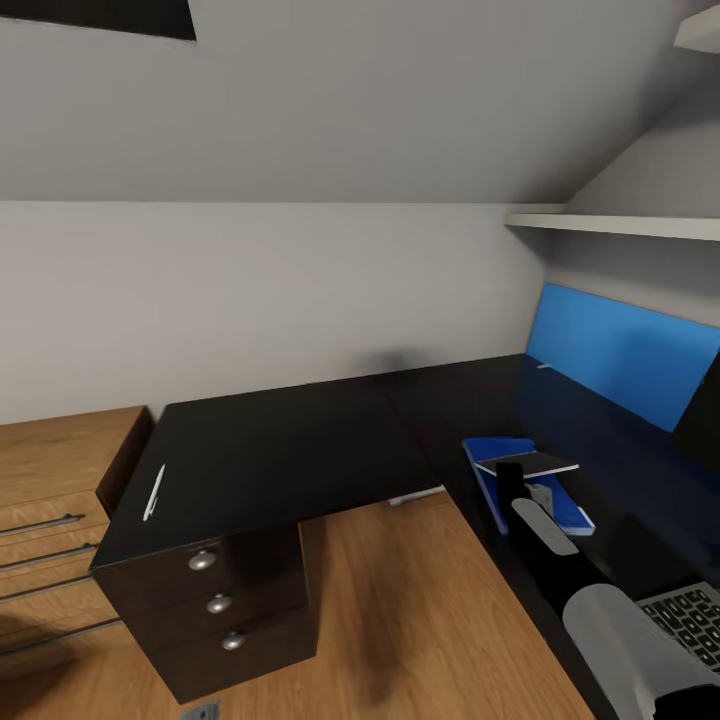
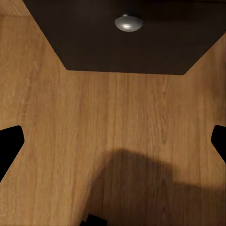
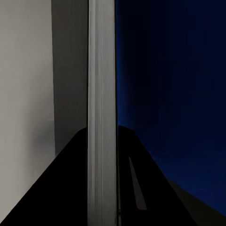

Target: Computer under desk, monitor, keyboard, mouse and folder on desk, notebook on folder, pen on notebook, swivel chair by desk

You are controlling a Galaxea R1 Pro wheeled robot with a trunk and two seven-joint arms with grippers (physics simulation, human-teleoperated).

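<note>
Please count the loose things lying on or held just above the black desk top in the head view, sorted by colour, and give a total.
Blue: 1, the flat bright blue folder on the desk's right wing.
Grey: 1, the thin grey notebook in the right gripper, over the folder.
White: 1, the slim white pen near the black desk top's left edge.
Silver-grey: 1, the black-keyed keyboard.
Total: 4

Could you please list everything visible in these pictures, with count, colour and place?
desk: one, black top, L-shaped, against the wall
drawer unit: one, black, three silver knobs, under the desk's left end
pen: one, white, desk's left edge
folder: one, blue, on the desk's right wing
notebook: one, grey, held over the folder
keyboard: one, silver with black keys, lower right
cabinet: one, light wood, left
shelves: two, white, right wall
right gripper: shut on the notebook
left gripper: open, above the wood floor
</note>
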